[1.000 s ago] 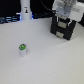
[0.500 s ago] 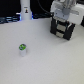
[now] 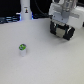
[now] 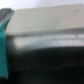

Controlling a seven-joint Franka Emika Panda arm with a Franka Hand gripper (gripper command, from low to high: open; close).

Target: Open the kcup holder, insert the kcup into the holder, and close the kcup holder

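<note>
The kcup [image 3: 22, 49], a small white pod with a green top, stands alone on the white table toward the exterior view's left. The black kcup holder [image 3: 63, 32] sits at the back on the exterior view's right, partly covered by my arm. My white gripper [image 3: 61, 25] hangs right over the holder's top front, far from the kcup. Its fingers are lost against the black box, so the gap does not show. The wrist view is blurred: a teal fingertip [image 4: 4, 47] at one edge, a grey band, and the holder's dark surface [image 4: 50, 62] close beneath.
A tall white bottle-like object [image 3: 25, 9] stands at the back, toward the exterior view's left, in front of dark equipment. White tabletop [image 3: 47, 62] stretches between the kcup and the holder.
</note>
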